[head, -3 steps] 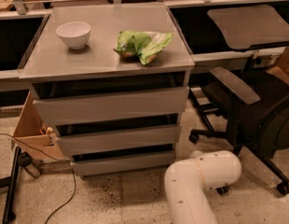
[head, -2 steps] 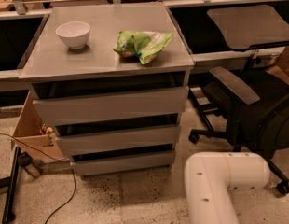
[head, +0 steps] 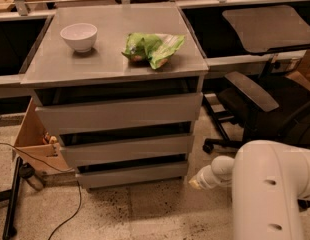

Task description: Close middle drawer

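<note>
Camera view looks down on a grey cabinet (head: 115, 69) in the middle of the frame, and the middle drawer (head: 127, 150) is the second of its three fronts, just under the taller top drawer (head: 120, 113) and above the narrow lowest drawer (head: 132, 174). You see a dark strip above the middle front, but from this angle you cannot tell for sure whether it stands proud of the cabinet or sits flush. Judge it as not yet pushed home.

Your gripper (head: 197, 182) sits low and right of centre in the frame, beside the lower right corner of the cabinet and near the floor, with the thick white arm (head: 270, 189) filling the lower right corner. It touches no drawer, and whether it is spread or pressed together cannot be told.

On the cabinet top a white bowl (head: 79, 36) and a green bag (head: 152, 48) lie apart. What seems left for you is everything: reach the middle front and press it in.
</note>
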Tool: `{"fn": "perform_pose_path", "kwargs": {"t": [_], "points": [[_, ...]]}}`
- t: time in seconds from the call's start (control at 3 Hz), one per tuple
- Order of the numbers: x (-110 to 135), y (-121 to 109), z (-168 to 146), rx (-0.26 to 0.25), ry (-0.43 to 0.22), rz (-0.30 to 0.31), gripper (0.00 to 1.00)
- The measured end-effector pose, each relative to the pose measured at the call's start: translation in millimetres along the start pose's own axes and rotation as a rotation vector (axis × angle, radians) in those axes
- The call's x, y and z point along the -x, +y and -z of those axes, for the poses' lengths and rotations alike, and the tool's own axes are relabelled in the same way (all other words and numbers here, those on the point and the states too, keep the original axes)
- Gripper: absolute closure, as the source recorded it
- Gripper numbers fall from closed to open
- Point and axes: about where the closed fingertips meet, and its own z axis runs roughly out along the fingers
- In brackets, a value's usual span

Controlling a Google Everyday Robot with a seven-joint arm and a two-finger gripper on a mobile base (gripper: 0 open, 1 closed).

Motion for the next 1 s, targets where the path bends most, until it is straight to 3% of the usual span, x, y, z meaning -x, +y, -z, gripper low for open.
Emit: {"fn": "perform_pose_path", "kwargs": {"t": [0.33, 0.67, 1.0], "points": [[26.0, 60.8, 60.5, 0.119, 0.019, -0.008, 1.0], [29.7, 152.0, 149.8, 0.286, 0.087, 0.017, 1.0], [50.1, 181.5, 219.8, 0.329, 0.098, 0.066, 1.0]]}}
